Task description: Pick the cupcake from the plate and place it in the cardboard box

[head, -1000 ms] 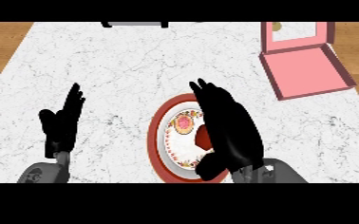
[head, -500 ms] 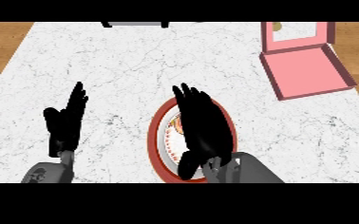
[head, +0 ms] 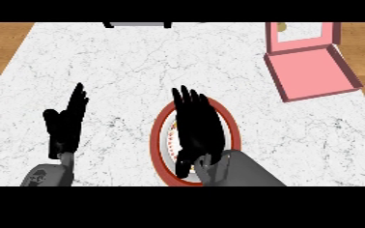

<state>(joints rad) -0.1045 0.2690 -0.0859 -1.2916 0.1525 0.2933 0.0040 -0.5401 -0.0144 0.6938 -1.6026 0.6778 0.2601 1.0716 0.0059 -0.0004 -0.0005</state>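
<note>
Covering the plate (head: 159, 134), robot hand (head: 197, 129) hides cupcake.

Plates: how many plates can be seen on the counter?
1. The red-rimmed plate lies at the counter's near edge, centre, mostly hidden under the right hand. The pink box is far right; its inside shows no plate.

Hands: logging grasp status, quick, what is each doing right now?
Left hand: open, resting at the view's left, holding nothing.
Right hand: open, fingers straight, above the plate; the cupcake is hidden beneath it.
</note>
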